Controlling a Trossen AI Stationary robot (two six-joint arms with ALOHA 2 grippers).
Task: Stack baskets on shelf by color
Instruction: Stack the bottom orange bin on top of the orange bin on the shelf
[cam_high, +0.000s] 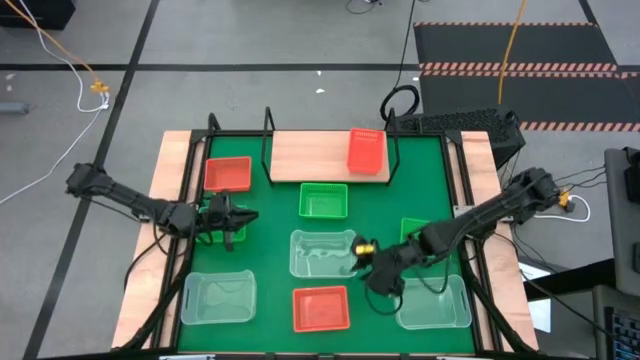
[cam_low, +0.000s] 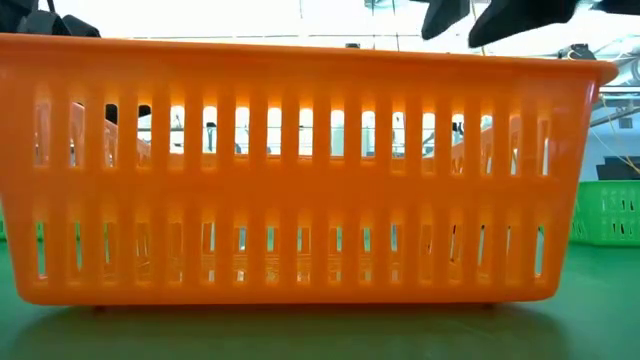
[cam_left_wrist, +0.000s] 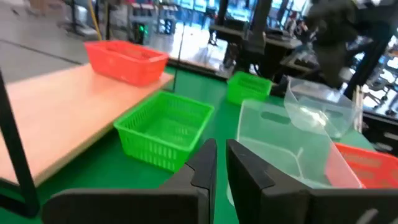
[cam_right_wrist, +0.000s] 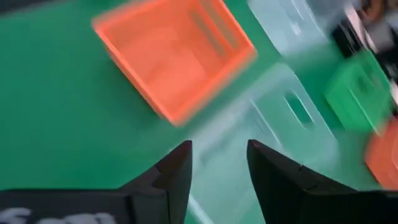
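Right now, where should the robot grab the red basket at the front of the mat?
Probably by one long wall of the red basket, coming straight down from above. It sits upright and open-topped on the green mat, so one of the fingers can drop inside and one outside. The right gripper hovers closest.

One basket (cam_high: 366, 151) on the shelf (cam_high: 310, 156), others on the mat (cam_high: 270, 215) before it.

The shelf (cam_high: 305, 155) lay bare along its left and middle, only a red basket (cam_high: 366, 151) blocking its right end. Below it, baskets crowded the green mat (cam_high: 270, 245), leaving narrow lanes; the clear central basket (cam_high: 322, 252) sat against the right pincer (cam_high: 367, 262).
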